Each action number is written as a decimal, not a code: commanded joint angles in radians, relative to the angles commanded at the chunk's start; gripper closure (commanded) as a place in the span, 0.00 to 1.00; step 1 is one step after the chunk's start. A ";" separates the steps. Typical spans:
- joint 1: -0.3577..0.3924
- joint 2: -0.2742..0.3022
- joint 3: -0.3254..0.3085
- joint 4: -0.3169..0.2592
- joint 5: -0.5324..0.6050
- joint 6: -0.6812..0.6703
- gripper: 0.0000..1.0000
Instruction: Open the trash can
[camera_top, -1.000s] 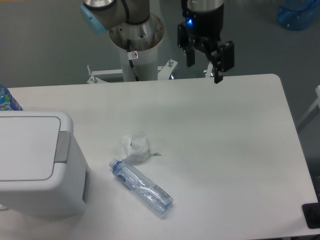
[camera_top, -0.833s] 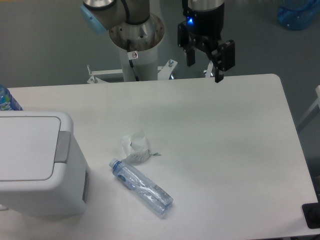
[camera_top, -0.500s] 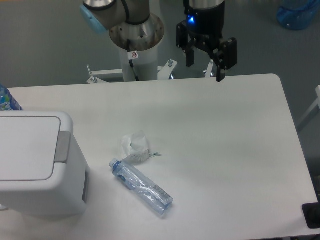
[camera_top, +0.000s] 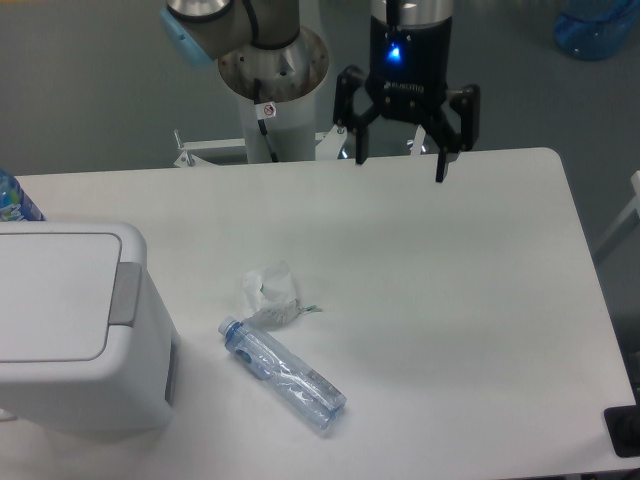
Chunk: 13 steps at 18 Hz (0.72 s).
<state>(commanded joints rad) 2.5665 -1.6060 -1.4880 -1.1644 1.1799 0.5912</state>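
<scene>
The white trash can (camera_top: 70, 330) stands at the table's left front. Its flat lid (camera_top: 50, 295) is down and the grey push tab (camera_top: 126, 293) sits on its right edge. My gripper (camera_top: 402, 168) hangs open and empty above the table's far edge, far to the upper right of the can. Its two black fingers (camera_top: 441, 160) are spread wide and face the camera.
A clear plastic bottle (camera_top: 283, 374) lies on the white table (camera_top: 450, 300) right of the can. A crumpled clear wrapper (camera_top: 270, 293) lies just behind it. A blue bottle cap end (camera_top: 12, 197) pokes in at the left edge. The arm's base (camera_top: 272, 80) stands behind the table.
The gripper has turned about its vertical axis, so both fingers now face the camera spread apart, and it sits at about the same height. The can, bottle and wrapper have not moved.
</scene>
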 joint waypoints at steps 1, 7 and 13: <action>-0.011 -0.014 0.000 0.015 -0.006 -0.051 0.00; -0.166 -0.106 -0.005 0.155 -0.003 -0.178 0.00; -0.259 -0.138 -0.006 0.203 -0.003 -0.286 0.00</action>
<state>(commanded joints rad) 2.3072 -1.7441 -1.4941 -0.9618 1.1766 0.3054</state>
